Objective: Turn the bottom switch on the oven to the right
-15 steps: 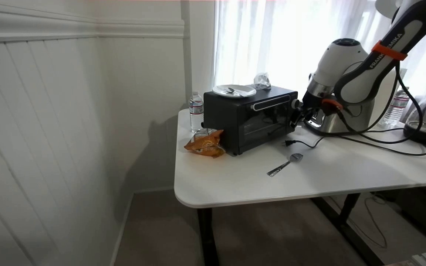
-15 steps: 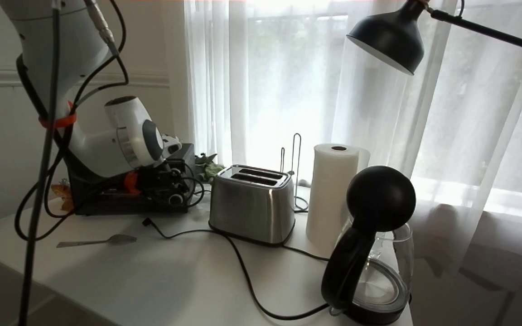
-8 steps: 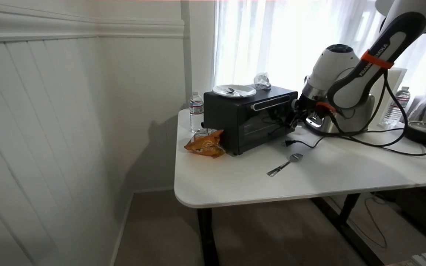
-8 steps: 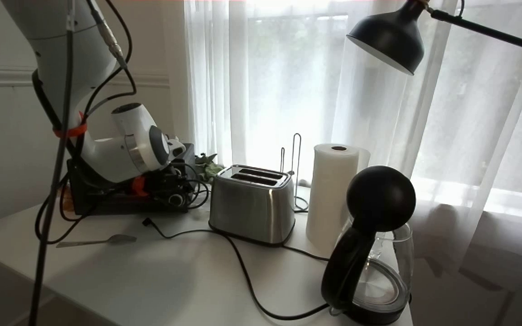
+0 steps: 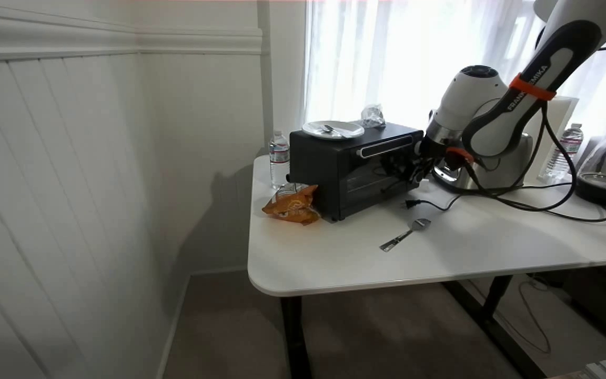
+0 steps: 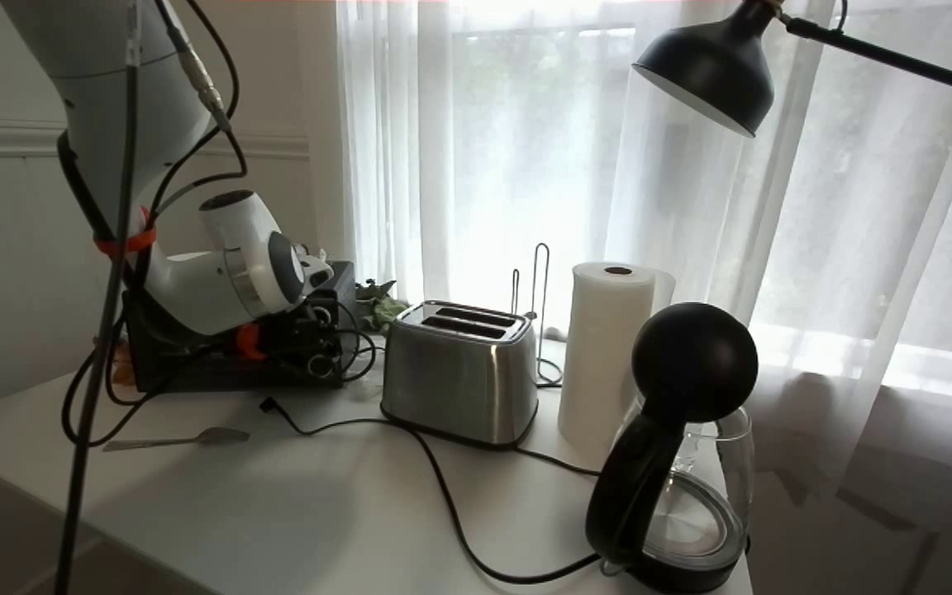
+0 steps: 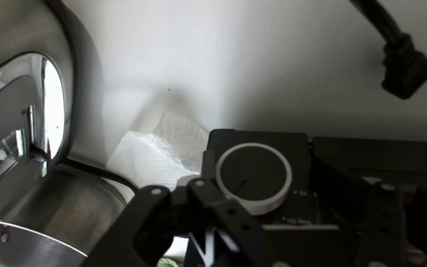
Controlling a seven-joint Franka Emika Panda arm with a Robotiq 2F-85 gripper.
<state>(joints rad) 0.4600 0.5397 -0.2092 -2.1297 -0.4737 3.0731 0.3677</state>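
Observation:
The bottom switch (image 7: pixel 254 172), a round knob with a black face and pale rim, shows in the wrist view on the oven's dark front panel. My gripper (image 7: pixel 267 167) stands around it with its jaws apart. One finger (image 7: pixel 208 165) lies close along the knob's left side; whether it touches, I cannot tell. The other finger (image 7: pixel 334 189) is to the right, with a gap to the rim. Upside-down print reading "Stay On" sits beside the knob. In an exterior view the black oven (image 5: pixel 313 168) stands on the table, a pale upper knob (image 5: pixel 420 148) showing above the gripper.
A steel toaster (image 6: pixel 459 376) stands close beside the gripper. A loose plug (image 7: pixel 408 68) and a fork-like utensil (image 5: pixel 405 234) lie before the oven. On top rest a plate (image 5: pixel 333 130) and a crumpled clear wrapper (image 5: pixel 372 115). An orange bag (image 5: pixel 292 205) leans by its side.
Over the last second the arm has shifted toward the toaster-side end of the oven front and slightly down, mostly in the earlier half. The oven and table objects have stayed put.

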